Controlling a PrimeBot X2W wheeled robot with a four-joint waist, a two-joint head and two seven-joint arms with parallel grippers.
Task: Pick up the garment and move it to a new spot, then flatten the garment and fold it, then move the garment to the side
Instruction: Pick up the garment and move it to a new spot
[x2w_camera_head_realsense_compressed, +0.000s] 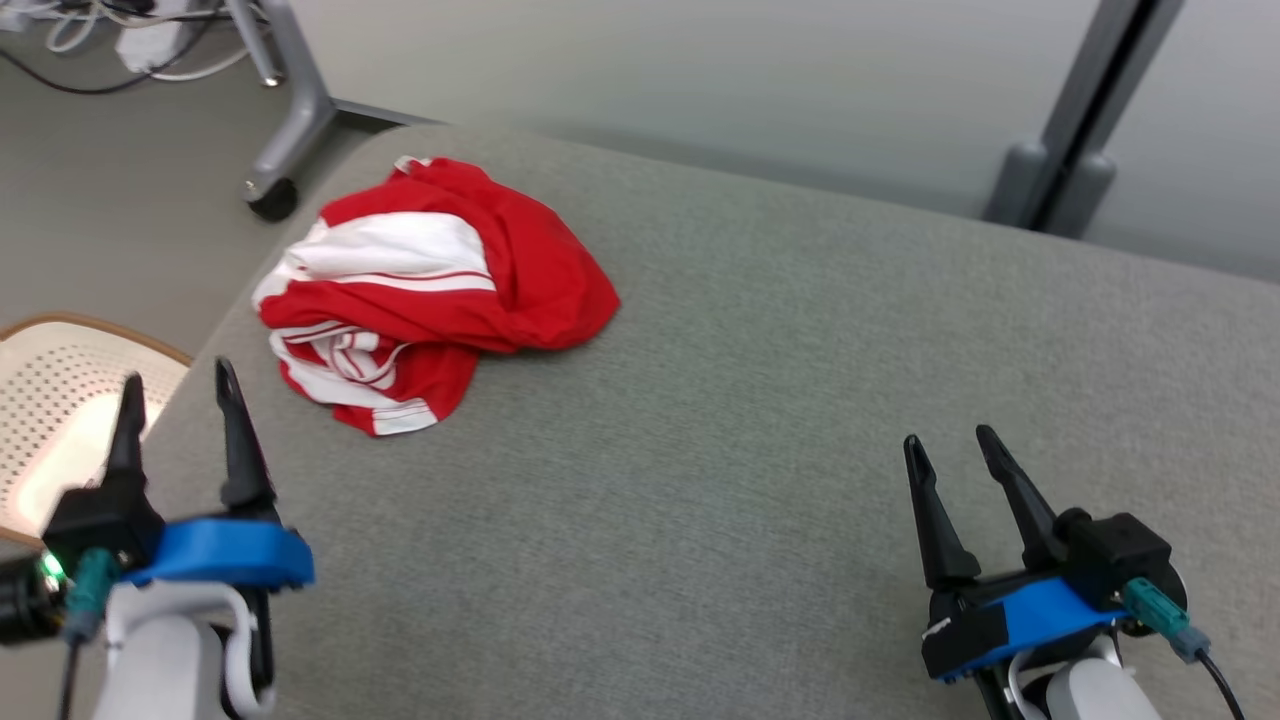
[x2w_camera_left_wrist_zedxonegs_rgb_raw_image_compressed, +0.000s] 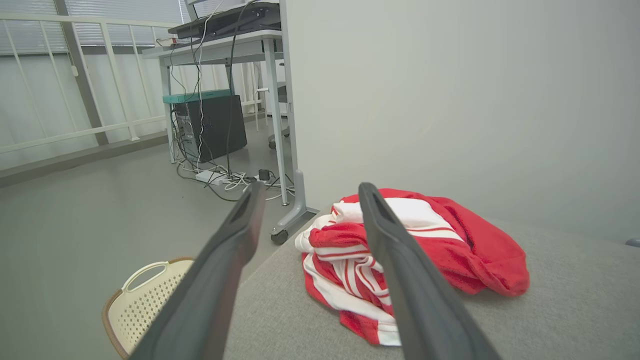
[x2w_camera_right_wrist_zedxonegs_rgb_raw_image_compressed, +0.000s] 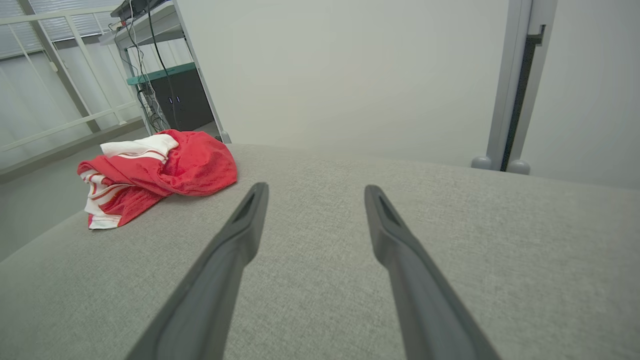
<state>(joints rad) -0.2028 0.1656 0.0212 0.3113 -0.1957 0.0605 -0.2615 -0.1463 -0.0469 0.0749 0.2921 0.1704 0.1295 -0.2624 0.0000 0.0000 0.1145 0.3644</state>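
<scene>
A crumpled red garment (x2w_camera_head_realsense_compressed: 440, 290) with white panels and stripes lies bunched near the far left corner of the grey fabric-covered surface (x2w_camera_head_realsense_compressed: 760, 420). It also shows in the left wrist view as the garment (x2w_camera_left_wrist_zedxonegs_rgb_raw_image_compressed: 450, 250) and in the right wrist view as the garment (x2w_camera_right_wrist_zedxonegs_rgb_raw_image_compressed: 165, 172). My left gripper (x2w_camera_head_realsense_compressed: 180, 385) stands open at the lower left, by the surface's left edge, short of the garment and holding nothing. At the lower right my right gripper (x2w_camera_head_realsense_compressed: 950, 445) is open and empty, well away from the garment. Both pairs of fingers (x2w_camera_left_wrist_zedxonegs_rgb_raw_image_compressed: 400, 270) (x2w_camera_right_wrist_zedxonegs_rgb_raw_image_compressed: 395, 250) are spread.
A perforated cream basket (x2w_camera_head_realsense_compressed: 60, 420) stands on the floor left of the surface. A wheeled grey desk leg (x2w_camera_head_realsense_compressed: 285, 120) and cables are at the far left; a grey post (x2w_camera_head_realsense_compressed: 1080, 130) rises behind the surface at the right. A desk with a black computer (x2w_camera_left_wrist_zedxonegs_rgb_raw_image_compressed: 215, 125) stands further back.
</scene>
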